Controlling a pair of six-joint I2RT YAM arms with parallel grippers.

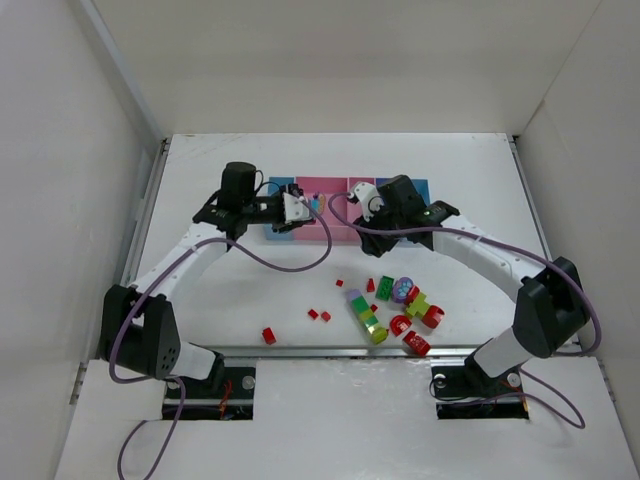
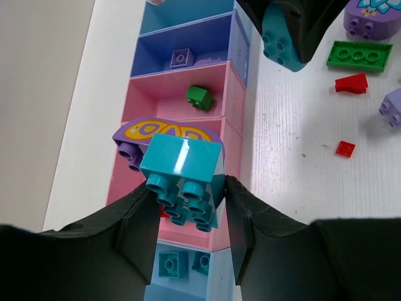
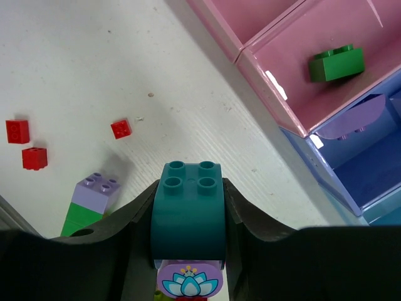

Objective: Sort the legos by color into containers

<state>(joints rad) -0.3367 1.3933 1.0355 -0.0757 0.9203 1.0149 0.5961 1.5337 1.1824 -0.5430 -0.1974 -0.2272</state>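
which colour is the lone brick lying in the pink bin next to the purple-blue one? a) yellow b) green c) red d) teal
b: a small green brick lies on the floor of that pink bin, and both wrist views show it.

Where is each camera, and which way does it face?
Top: above and behind, looking down on the table; left arm, right arm show.
Left wrist: over the bins, looking along them; its fingers grip a teal brick.
Right wrist: facing table and bins; its fingers grip a rounded teal brick.
Both wrists see the green brick.
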